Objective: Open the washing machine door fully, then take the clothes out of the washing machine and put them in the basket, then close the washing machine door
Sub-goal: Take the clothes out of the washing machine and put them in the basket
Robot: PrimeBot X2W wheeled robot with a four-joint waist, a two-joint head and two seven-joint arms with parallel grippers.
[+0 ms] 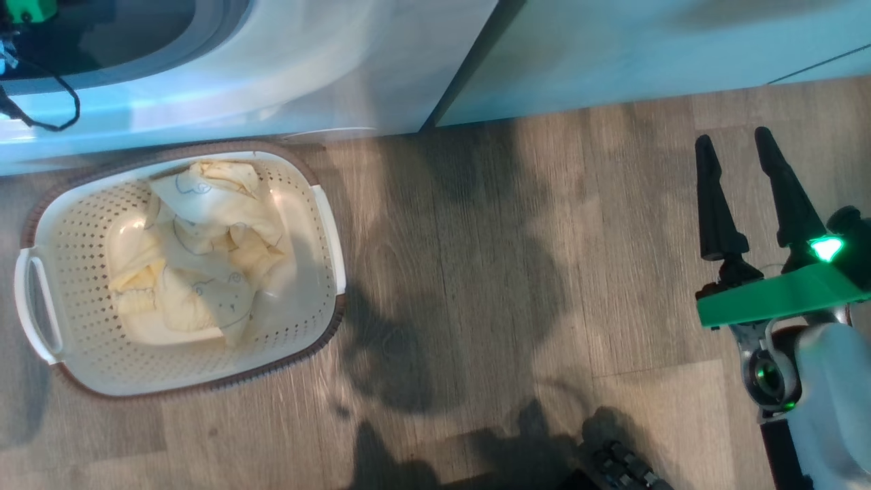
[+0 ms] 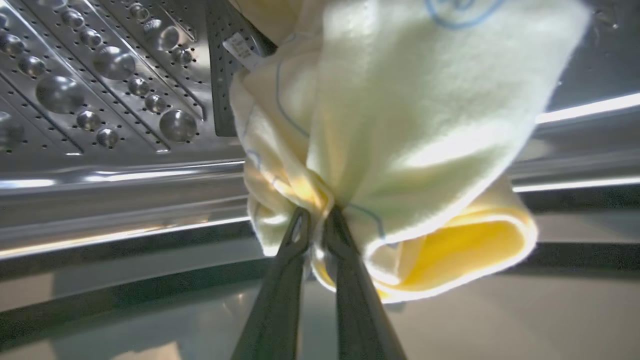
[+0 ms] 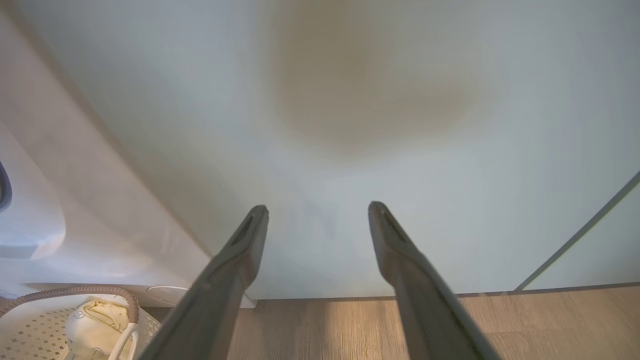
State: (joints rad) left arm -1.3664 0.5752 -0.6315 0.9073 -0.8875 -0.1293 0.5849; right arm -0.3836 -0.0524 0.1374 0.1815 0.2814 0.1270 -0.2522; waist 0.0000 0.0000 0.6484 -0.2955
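One washing machine [image 1: 306, 61], one basket [image 1: 68, 258], two tools. The clothes are split in two lots: a crumpled heap of pale yellow and cream clothes [image 1: 204, 252] lying in the basket, its pieces too tangled to count, and a single pale yellow garment [image 2: 410, 125] with thin blue line print inside the machine.

The basket stands on the wooden floor [image 1: 510, 272] just in front of the washing machine, its brown rim near the machine's base.

The left wrist view looks into the machine's perforated steel drum [image 2: 100, 75]. There the left tool [image 2: 316, 214] has its two dark fingers pinched together on a fold of the pale yellow garment, which bunches above the fingertips and hangs over to one side of them, showing a brighter yellow inner face.

The head view shows the right tool [image 1: 733, 138] well apart from the washing machine, over bare floor in front of the pale green cabinet panel [image 1: 646, 47] beside the machine. Its fingers stand spread with nothing between them. The right wrist view has the same spread fingers of the right tool [image 3: 319, 208] pointing at that panel [image 3: 400, 125], with the machine's white front [image 3: 30, 235] and a corner of the basket [image 3: 75, 290] off to one side, some of the clothes [image 3: 95, 325] visible in it.
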